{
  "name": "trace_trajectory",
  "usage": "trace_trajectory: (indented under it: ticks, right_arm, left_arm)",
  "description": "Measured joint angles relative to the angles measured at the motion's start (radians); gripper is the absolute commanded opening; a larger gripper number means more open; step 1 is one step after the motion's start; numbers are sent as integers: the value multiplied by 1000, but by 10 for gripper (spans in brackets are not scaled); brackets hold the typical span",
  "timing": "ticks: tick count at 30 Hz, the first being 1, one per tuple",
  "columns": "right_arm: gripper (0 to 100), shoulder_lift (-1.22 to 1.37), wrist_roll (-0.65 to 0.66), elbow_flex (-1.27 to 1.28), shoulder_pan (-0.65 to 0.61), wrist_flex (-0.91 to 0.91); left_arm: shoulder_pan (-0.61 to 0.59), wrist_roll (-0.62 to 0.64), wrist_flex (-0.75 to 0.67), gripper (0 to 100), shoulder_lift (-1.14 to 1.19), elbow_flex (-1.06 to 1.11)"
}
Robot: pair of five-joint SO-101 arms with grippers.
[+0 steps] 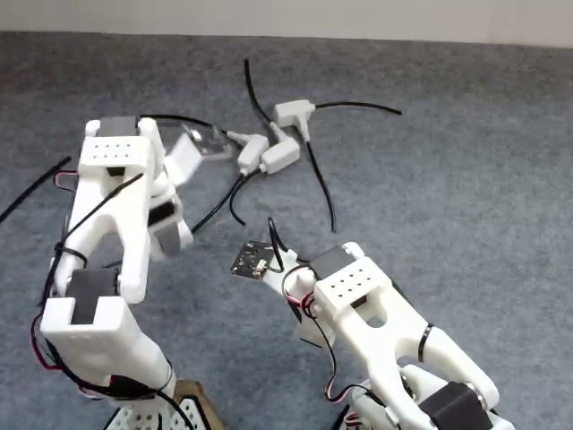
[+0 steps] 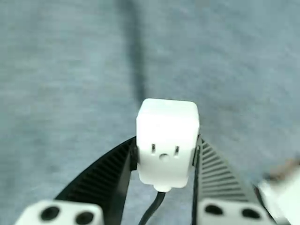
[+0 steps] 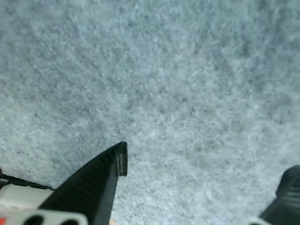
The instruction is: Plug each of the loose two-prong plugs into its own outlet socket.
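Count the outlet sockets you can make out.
1: the socket clamped in the left gripper. The white blocks farther back may include more, too small to tell.

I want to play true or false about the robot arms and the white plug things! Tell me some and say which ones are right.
1. The left gripper is squeezing a white socket. True.
2. The right gripper is holding a plug. False: it is open, with nothing between its fingers, above the gray table.
3. The cords on the table are black. True.
4. The socket's face has no holes. False: it shows two slots and a round hole.
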Motion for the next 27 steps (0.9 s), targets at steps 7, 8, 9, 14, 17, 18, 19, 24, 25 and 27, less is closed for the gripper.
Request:
trace_trajectory:
  ticks: [7,8,9,14,17,18,19,24,25,27]
  right_arm:
    - [464,0,0,0,0,0]
    - [464,0,0,0,0,0]
    - [464,0,0,0,0,0]
    - [464,0,0,2,0,0]
    - [464,0,0,2,0,0]
    - [464,0,0,3,0,0]
    - [464,0,0,3,0,0]
    - [464,0,0,3,-2,0]
    - [464,0,0,3,-2,0]
    - [464,0,0,3,-2,0]
  left_arm:
    - [124,-31,64,171,-55,153]
    - [143,-46,64,207,-77,181]
    - [161,-68,64,245,-97,212]
    - [264,-127,17,292,-190,344]
    - [299,-196,11,267,-218,379]
    - [305,-213,6,255,-221,382]
    - [310,-224,2,242,-222,385]
    - [310,-267,-2,177,-222,396]
    - [310,-270,0,173,-222,400]
    - [310,-270,5,171,-224,422]
